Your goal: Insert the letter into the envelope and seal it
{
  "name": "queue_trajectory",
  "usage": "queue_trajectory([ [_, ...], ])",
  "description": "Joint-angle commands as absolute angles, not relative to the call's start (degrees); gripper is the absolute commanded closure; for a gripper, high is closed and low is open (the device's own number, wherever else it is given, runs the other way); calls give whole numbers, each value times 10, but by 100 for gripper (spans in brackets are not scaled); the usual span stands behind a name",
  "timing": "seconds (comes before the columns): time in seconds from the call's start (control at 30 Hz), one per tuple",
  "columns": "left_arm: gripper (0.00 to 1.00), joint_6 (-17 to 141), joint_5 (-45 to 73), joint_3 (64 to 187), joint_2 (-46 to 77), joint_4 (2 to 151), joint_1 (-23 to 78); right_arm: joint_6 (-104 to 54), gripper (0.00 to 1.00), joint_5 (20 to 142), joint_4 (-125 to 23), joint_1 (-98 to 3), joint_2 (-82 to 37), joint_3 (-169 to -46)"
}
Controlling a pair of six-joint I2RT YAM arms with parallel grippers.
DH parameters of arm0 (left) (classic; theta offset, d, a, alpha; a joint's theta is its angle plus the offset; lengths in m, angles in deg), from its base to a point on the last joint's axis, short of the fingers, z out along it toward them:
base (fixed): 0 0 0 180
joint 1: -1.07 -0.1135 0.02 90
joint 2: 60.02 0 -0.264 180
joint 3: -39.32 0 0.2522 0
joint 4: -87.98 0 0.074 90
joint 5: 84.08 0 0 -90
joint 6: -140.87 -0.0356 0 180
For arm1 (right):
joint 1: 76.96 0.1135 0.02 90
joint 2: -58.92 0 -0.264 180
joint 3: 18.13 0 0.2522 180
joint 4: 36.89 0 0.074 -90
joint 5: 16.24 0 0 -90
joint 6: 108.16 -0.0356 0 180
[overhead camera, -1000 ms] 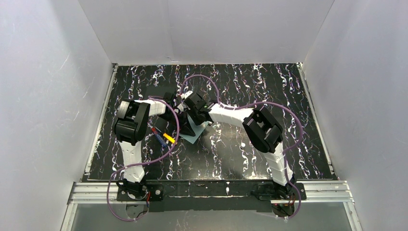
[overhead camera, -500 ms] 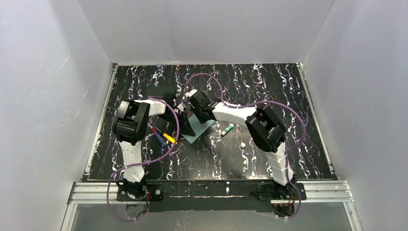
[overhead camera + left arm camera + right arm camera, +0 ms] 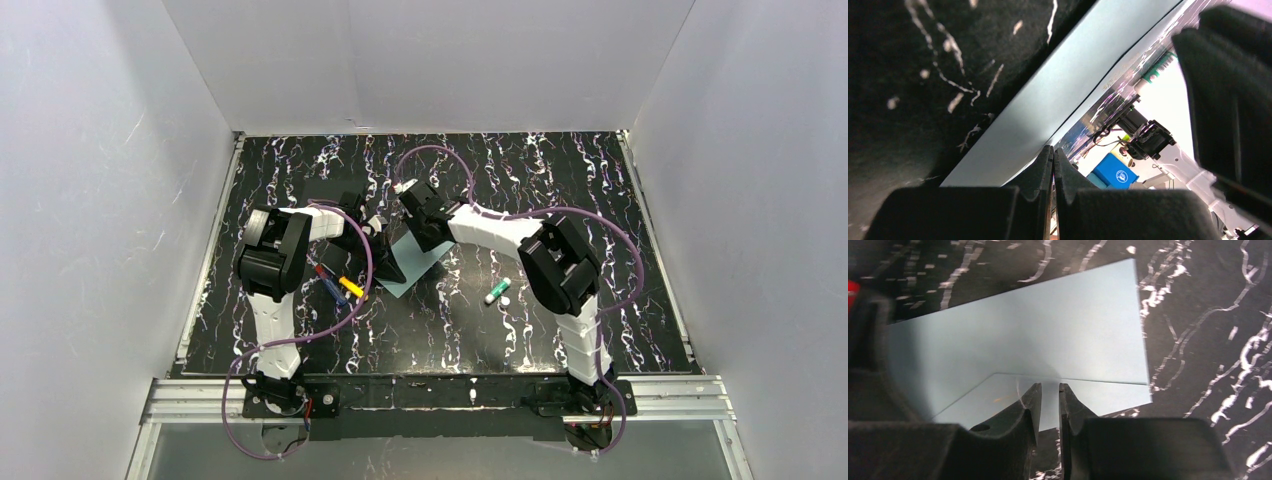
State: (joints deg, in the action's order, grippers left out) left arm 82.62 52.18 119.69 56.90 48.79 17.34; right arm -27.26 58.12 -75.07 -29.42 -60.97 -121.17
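1. Two markers (image 3: 335, 283) (blue with a red end, yellow) lay together on the black marbled surface (image 3: 560, 190), just left of the teal envelope (image 3: 422, 262).
2. Left hand (image 3: 1052, 150): fingers pressed together, tips at the envelope's edge. Couldn't tell if any paper was caught between them.
3. Envelope lay flat mid-surface, both hands at it. Letter not seen in any view; couldn't tell if it was inside.
4. Right hand (image 3: 1049, 390): fingers a narrow slit apart, nothing in the slit, tips low over the envelope's face.
5. Glue stick (image 3: 497, 291), green with white ends, lay on the surface right of the envelope, apart from it.
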Motion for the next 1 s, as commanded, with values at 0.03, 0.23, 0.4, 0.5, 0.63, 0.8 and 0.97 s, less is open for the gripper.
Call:
queue_trajectory([
  [0.03, 100, 850, 456, 1178, 609, 437, 161, -296, 76, 673, -743, -282, -575, -1238],
  [0.23, 100, 856, 458, 1177, 611, 444, 160, -303, 79, 666, -765, -269, -603, -1247],
  [0.4, 100, 855, 459, 1178, 613, 441, 161, -299, 79, 640, -771, -261, -622, -1255],
  [0.5, 100, 854, 458, 1176, 613, 441, 161, -298, 78, 623, -770, -260, -632, -1257],
  [0.63, 100, 852, 457, 1175, 613, 440, 160, -294, 77, 592, -782, -259, -651, -1263],
  [0.8, 100, 851, 455, 1175, 613, 439, 161, -299, 77, 518, -821, -260, -653, -1259],
  [0.97, 100, 853, 455, 1176, 612, 439, 161, -299, 78, 481, -840, -276, -636, -1238],
])
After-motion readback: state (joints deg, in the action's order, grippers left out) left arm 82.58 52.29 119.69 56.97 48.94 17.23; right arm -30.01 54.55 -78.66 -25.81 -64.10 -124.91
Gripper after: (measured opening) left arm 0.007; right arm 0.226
